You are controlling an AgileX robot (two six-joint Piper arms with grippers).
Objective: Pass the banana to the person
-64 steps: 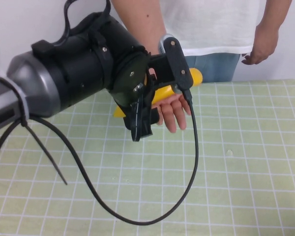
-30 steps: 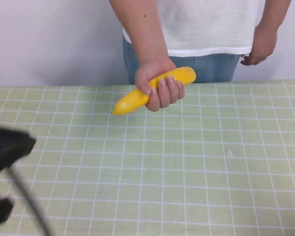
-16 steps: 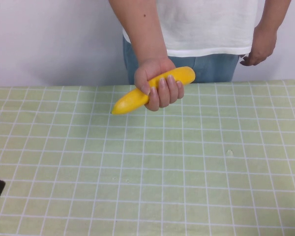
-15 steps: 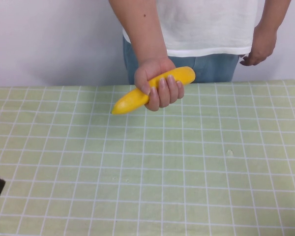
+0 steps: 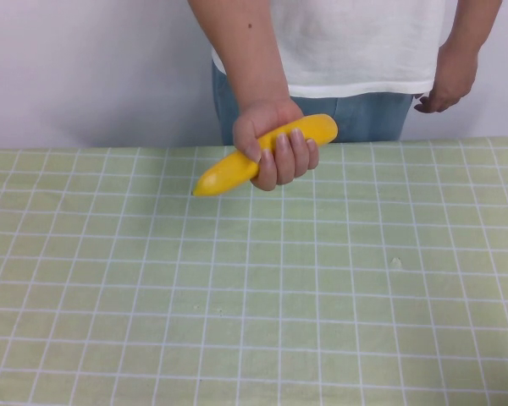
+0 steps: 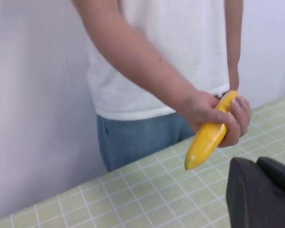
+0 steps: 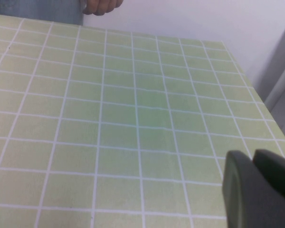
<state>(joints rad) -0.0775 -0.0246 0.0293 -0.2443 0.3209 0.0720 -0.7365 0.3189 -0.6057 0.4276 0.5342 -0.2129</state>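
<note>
Left pincer (image 6: pixel 261 190): dark housing visible only in its own wrist view, high over the table (image 5: pixel 322 296), well away from the banana; it touches and holds nothing. Its fingers stand closed, showing as blurred black bulk. It does not appear in the high view.

Banana (image 5: pixel 267 154): bright yellow, glossy, clasped round its middle in the hand (image 5: pixel 275 148) of the person (image 5: pixel 356 51). It is held just above the table's far edge, at about 12 o'clock from the table's centre, slightly toward 11. Long axis nearly level, running from 2 o'clock down to 8 o'clock; the tapered tip points to 8 o'clock, the blunt end to 2 o'clock. Four fingers wrap its front.

Person: white t-shirt, blue jeans, standing behind the table; other hand hangs at the hip, at 1 o'clock.

Right pincer (image 7: pixel 259 187): dark housing seen only in its own wrist view, above bare green checked cloth, holding nothing; its fingers stand closed.
</note>
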